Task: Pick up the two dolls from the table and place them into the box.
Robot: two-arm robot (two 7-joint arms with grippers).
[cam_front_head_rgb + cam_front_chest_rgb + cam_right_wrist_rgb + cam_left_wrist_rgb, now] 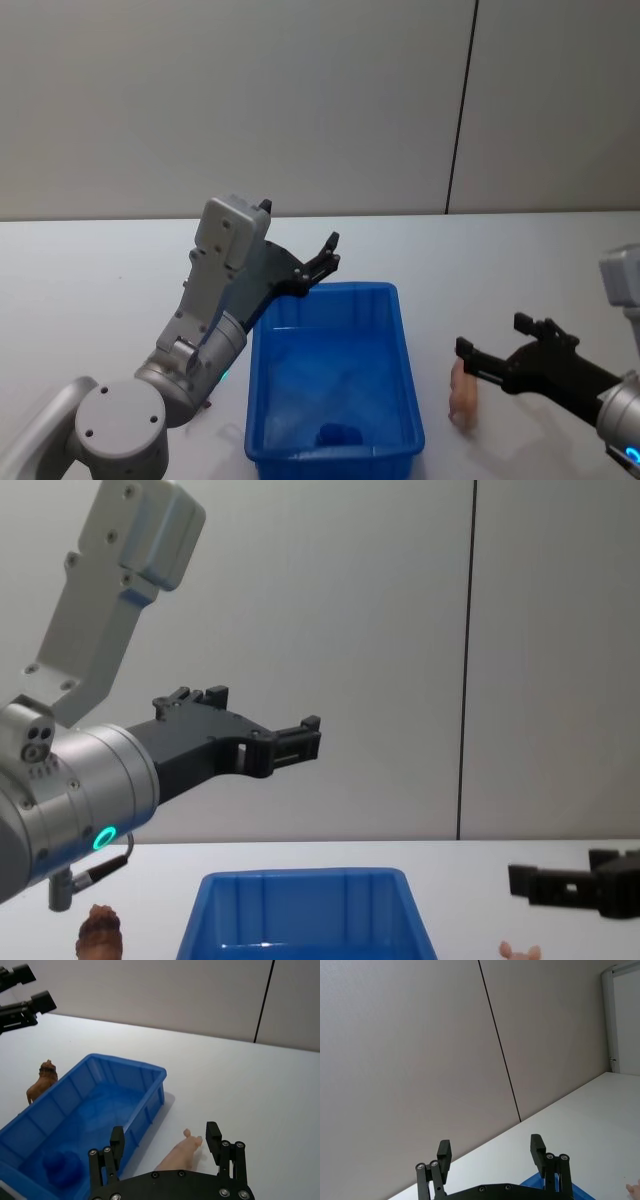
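while the left gripper (331, 252) is hanging above the far left corner of the box (335, 465), jaws spread and empty, the right gripper (492, 336) is hovering wide open over the pink doll (463, 395) lying on the table (540, 260) right of the box. the brown doll (41, 1082) is standing just left of the box.

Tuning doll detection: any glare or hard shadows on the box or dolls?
Head view: pale sheen on the box floor, no hard shadows. Right wrist view: box casts a soft shadow on the table on the side facing the pink doll; brown doll evenly lit.
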